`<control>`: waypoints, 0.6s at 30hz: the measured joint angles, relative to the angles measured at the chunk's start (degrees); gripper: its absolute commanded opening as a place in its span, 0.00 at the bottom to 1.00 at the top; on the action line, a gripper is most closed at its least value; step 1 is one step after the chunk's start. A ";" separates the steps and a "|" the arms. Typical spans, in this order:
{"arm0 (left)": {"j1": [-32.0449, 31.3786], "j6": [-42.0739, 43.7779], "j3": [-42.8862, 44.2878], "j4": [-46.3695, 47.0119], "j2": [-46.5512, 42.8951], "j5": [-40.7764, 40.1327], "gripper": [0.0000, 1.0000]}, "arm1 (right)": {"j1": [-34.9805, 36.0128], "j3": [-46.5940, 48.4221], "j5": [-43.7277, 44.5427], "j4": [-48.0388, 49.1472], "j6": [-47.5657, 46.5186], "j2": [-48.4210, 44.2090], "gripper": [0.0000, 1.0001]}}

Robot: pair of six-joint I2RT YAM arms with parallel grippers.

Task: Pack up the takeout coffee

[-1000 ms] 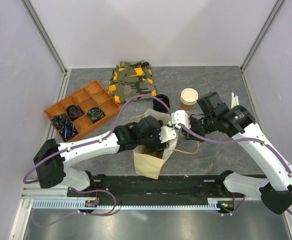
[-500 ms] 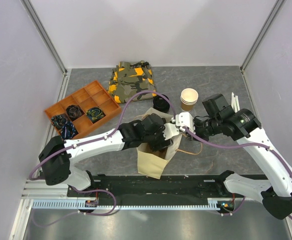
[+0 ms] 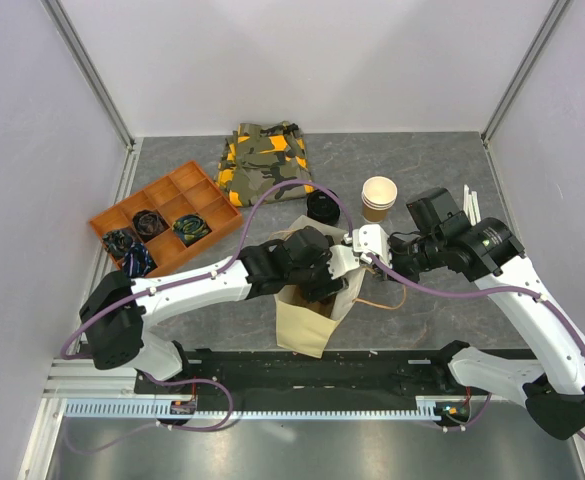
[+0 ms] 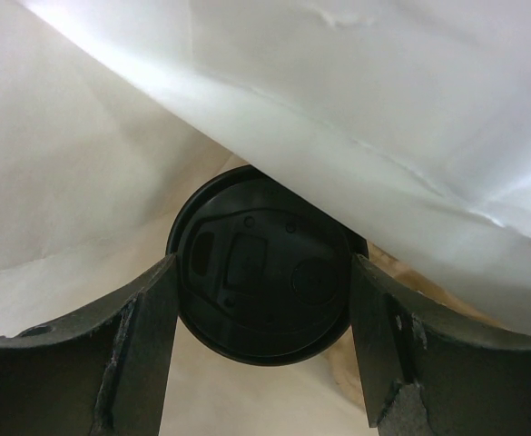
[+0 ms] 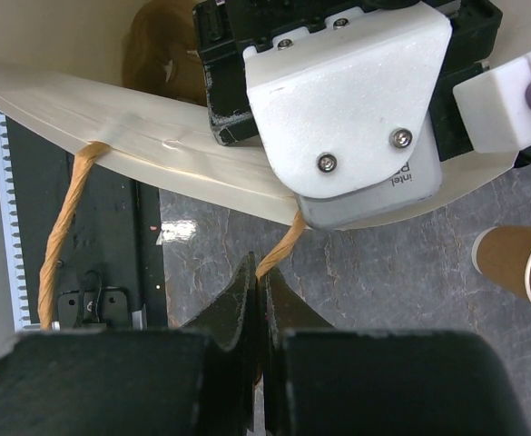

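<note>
The left tool (image 4: 262, 272) sits down inside the cream paper bag (image 3: 300, 325). Its two fingers press opposite sides of the takeout coffee (image 4: 247, 304), of which only the round black plastic lid shows, so it is grasping the cup. The right tool (image 5: 260, 292) is clenched on the bag's twisted tan paper-cord handle (image 5: 281, 243), close beside the left tool. Beyond the right tool, a stack of lidless tan paper cups (image 3: 379, 196) stands on the grey bench (image 3: 442, 160).

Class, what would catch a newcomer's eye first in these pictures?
The left claw grips the black-lidded takeout coffee inside the paper bag, front and centre. Just right of it, the right claw is shut on the bag's twine handle.
</note>
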 measured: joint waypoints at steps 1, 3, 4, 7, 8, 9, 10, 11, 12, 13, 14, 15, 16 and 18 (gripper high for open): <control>0.00 0.00 -0.07 0.13 0.00 0.02 0.23 | -0.02 0.00 0.00 0.00 0.00 0.00 0.00; 0.00 -0.02 -0.13 0.26 0.00 0.04 0.28 | -0.02 0.00 0.00 -0.02 0.00 0.00 0.00; 0.00 -0.02 -0.13 0.26 0.00 0.04 0.31 | -0.04 0.00 0.00 -0.02 0.00 0.00 0.00; 0.00 -0.09 0.39 -0.17 0.07 0.02 0.41 | -0.24 0.00 0.00 -0.04 0.00 0.00 0.00; 0.02 -0.17 0.81 -0.50 0.24 0.02 0.44 | -0.28 0.00 0.02 -0.09 0.00 0.00 0.00; 0.00 -0.31 1.31 -0.94 0.52 0.00 0.47 | -0.28 0.00 0.00 -0.13 0.00 0.00 0.00; 0.02 -0.37 1.75 -1.31 0.76 0.02 0.49 | -0.28 0.00 0.00 -0.22 0.00 0.00 0.00; 0.02 -0.42 2.16 -1.70 0.98 0.02 0.52 | -0.31 0.00 0.00 -0.26 0.00 0.00 0.00; 0.02 -0.44 2.54 -2.25 1.18 0.00 0.53 | -0.35 0.00 0.02 -0.26 0.00 0.00 0.00; 0.02 -0.46 2.89 -2.60 1.33 -0.02 0.55 | -0.35 0.00 0.02 -0.28 0.00 0.00 0.00; 0.09 -0.48 3.13 -2.91 1.42 -0.02 0.58 | -0.37 0.00 0.00 -0.28 0.00 0.00 0.00; 0.11 -0.55 3.26 -3.15 1.49 -0.02 0.61 | -0.39 0.00 0.00 -0.28 0.00 0.00 0.00; 0.11 -0.57 3.37 -3.43 1.51 -0.02 0.63 | -0.39 0.00 0.00 -0.28 0.00 0.00 0.00; 0.11 -0.63 3.58 -3.80 1.60 -0.04 0.71 | -0.39 0.00 0.00 -0.31 -0.02 0.00 0.00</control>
